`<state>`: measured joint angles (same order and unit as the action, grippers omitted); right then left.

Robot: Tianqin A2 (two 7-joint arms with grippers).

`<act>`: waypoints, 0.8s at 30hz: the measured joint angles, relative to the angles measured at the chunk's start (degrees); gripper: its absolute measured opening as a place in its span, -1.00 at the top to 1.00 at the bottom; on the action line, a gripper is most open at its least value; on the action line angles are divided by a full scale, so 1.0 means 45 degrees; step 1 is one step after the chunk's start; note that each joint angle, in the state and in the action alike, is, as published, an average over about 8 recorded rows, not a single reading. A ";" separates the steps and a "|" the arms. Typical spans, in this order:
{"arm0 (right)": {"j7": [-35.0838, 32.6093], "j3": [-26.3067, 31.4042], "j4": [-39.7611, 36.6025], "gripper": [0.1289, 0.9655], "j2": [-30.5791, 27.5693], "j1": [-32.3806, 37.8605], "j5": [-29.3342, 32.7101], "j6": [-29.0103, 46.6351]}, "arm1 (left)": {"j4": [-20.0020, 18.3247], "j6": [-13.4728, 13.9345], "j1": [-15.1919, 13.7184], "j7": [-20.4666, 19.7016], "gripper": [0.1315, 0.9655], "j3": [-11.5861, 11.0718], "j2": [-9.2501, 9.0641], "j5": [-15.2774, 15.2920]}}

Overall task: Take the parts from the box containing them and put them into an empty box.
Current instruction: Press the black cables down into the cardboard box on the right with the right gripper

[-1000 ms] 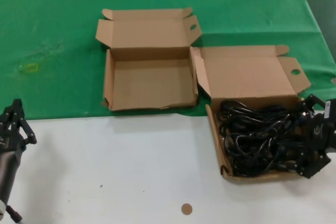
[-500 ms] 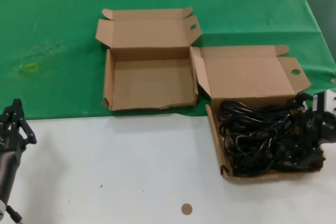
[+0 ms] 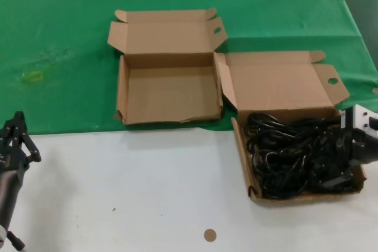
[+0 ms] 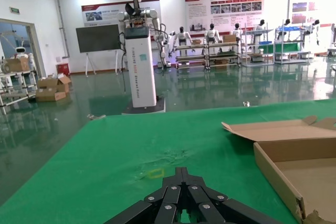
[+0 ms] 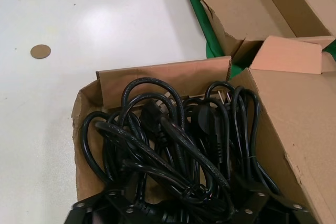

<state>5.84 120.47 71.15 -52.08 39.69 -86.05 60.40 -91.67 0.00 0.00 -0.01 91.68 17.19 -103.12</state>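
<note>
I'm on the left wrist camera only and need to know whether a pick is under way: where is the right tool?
Observer: The right tool is down at the right end of the shallow brown cardboard box with the slanted side flap, among the black coiled power cables.
Operator: Has it closed on one?
Observer: No. In the right wrist view its fingers are spread wide over the coils.
Operator: Is the target ready?
Observer: Yes. The shallow brown cardboard box with two lid ears lies open on the green cloth, left of the full one, its floor bare. Your left tool is parked at the white table's near left edge.
</note>
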 joint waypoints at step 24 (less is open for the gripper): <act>0.0555 -0.0908 0.0732 0.63 -0.0053 -0.0453 0.0595 0.0628 | 0.0000 0.0000 0.0000 -0.0010 0.97 0.0000 0.0000 0.0002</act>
<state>8.34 116.38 74.44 -52.32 37.65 -83.37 63.23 -91.67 0.00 0.00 -0.05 91.68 17.19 -103.11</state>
